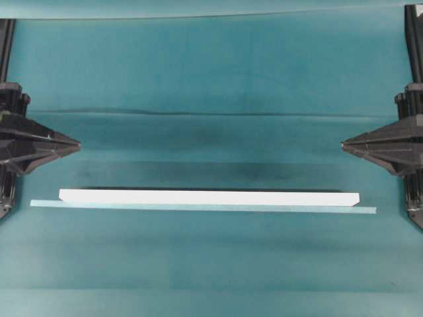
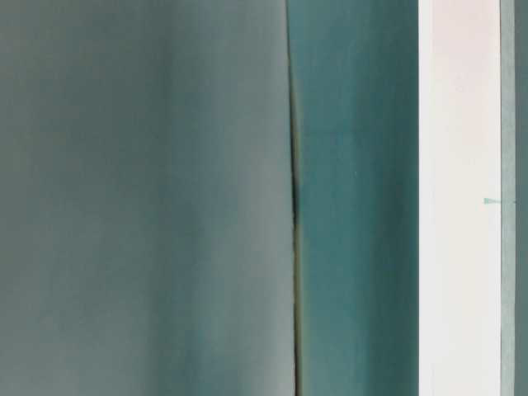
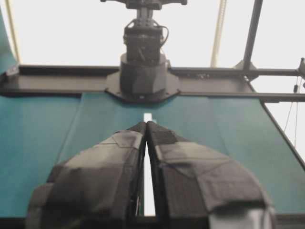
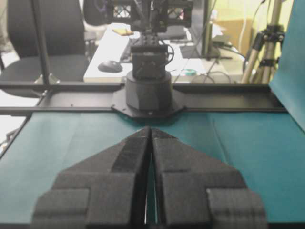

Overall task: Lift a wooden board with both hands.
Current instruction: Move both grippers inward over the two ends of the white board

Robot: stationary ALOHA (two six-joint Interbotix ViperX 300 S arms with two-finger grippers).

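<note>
Wooden board (image 1: 208, 197): laid flat on the teal worktop (image 1: 211, 72), untouched.
Left gripper (image 1: 78, 144): jaws seen pressed together, empty.
Right gripper (image 1: 344, 144): jaws likewise closed, nothing held.

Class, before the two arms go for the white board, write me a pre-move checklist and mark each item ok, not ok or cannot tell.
1. Wooden board lies flat on the cloth, uncovered: ok.
2. Both board ends free to approach: ok.
3. Left gripper open for grasping: not ok, fingers together.
4. Right gripper open: not ok, fingers together.
5. Grippers positioned over the board: not ok, both sit beyond it.
6. Teal strip clear of the board: cannot tell, it runs along the near edge.
</note>
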